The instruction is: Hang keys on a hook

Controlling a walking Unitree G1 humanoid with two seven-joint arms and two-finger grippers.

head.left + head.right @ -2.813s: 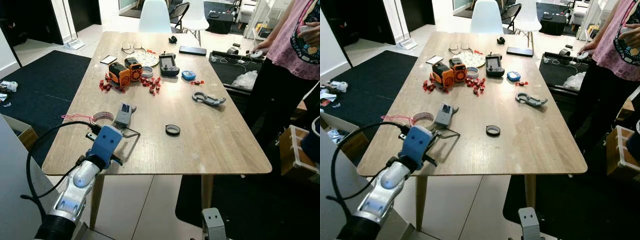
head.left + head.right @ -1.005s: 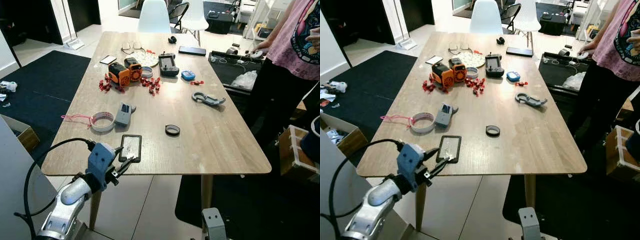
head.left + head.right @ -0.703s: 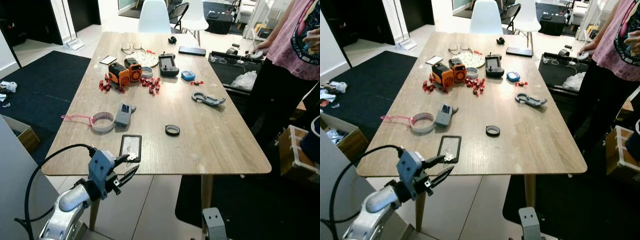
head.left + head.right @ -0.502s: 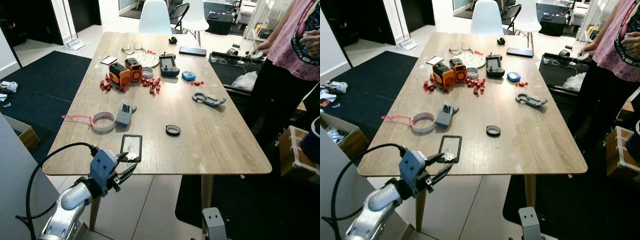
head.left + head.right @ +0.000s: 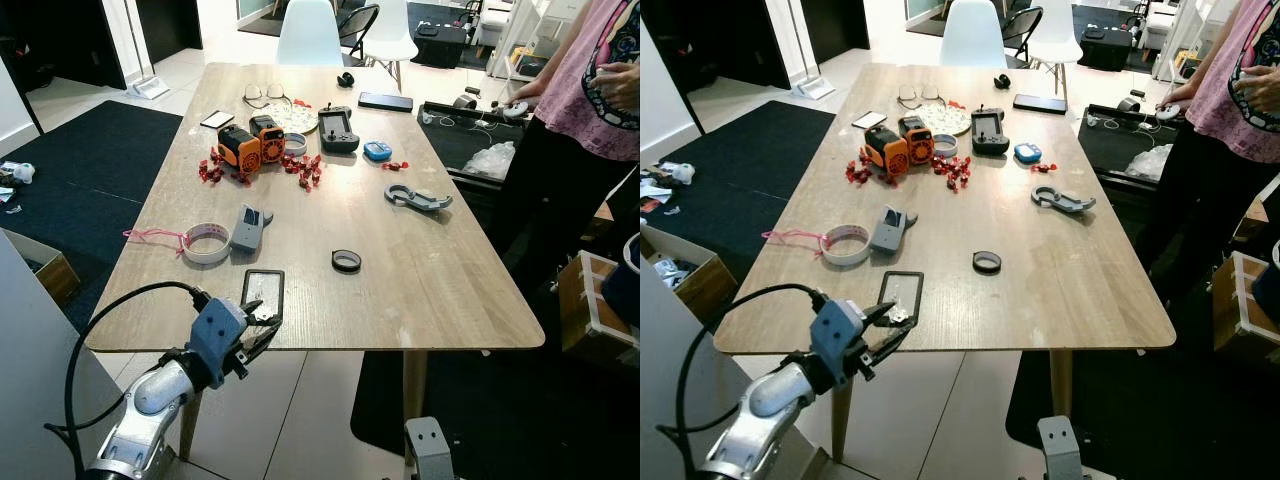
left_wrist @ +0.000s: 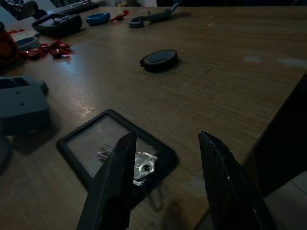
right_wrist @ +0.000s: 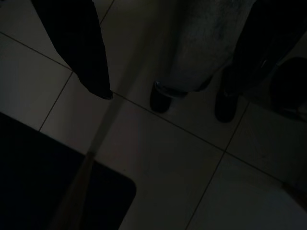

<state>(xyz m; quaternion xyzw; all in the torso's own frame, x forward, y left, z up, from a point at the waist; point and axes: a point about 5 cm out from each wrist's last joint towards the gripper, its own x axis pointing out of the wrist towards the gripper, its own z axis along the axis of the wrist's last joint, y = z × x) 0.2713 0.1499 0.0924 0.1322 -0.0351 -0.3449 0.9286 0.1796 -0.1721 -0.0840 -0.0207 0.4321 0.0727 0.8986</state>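
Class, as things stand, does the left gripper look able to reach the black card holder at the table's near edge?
Probably yes: the left gripper, fingers open, sits right at the card holder, with nothing between.

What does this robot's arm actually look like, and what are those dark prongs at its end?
The left arm is a rounded silver tube with a blue block at its wrist and a black cable looping back along it. The prongs belong to the left gripper: two long black fingers, thick at the base and tapering toward the tips. The right gripper has matching dark fingers, seen in shadow.

left gripper (image 5: 262, 331) forward, fingers (image 6: 116, 184) apart; right arm idle
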